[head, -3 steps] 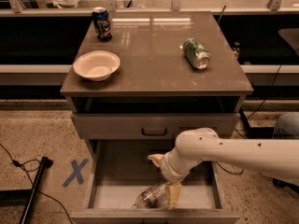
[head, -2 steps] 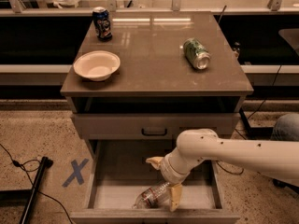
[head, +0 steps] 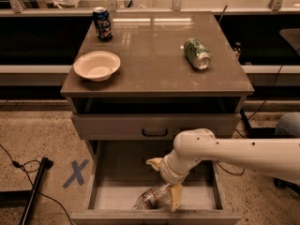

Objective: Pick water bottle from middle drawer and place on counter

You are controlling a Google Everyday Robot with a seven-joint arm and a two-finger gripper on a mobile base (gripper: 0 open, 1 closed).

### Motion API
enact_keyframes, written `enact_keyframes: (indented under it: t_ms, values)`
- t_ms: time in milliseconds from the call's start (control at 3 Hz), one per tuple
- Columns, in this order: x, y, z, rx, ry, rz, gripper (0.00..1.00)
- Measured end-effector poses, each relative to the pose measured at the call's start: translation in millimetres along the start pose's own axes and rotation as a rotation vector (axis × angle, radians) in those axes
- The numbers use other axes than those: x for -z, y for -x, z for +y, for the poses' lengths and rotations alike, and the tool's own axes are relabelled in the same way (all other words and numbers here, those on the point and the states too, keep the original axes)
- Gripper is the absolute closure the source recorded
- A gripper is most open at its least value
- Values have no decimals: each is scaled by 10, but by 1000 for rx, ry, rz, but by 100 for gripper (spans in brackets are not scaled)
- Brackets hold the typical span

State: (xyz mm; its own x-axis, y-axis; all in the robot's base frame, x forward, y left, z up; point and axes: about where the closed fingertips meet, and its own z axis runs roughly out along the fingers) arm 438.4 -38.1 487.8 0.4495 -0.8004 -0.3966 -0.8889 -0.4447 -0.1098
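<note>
The water bottle (head: 151,198), clear with a red-and-white label, lies on its side on the floor of the open middle drawer (head: 115,191), near its front edge. My gripper (head: 162,183) reaches down into the drawer from the right on a white arm. It is open: one tan finger (head: 153,162) points left above the bottle, and the other finger (head: 176,198) points down right beside the bottle's right end. The bottle is not lifted. The counter (head: 154,55) is the glossy top slab above.
On the counter stand a white bowl (head: 96,65) at the front left, a blue can (head: 102,23) upright at the back left and a green can (head: 197,53) on its side at the right. A closed drawer front with black handle (head: 154,132) is above. A blue X (head: 76,173) marks the floor.
The gripper has shifted very slightly left and down over the bottle. The bottle has not moved.
</note>
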Motion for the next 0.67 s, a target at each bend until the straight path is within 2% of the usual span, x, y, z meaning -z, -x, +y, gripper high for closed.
enact_keyframes:
  t_ms: [333, 667]
  values:
    - [-192, -186, -32, -21, 41, 83, 0]
    - [-462, -429, -158, -27, 79, 149, 4]
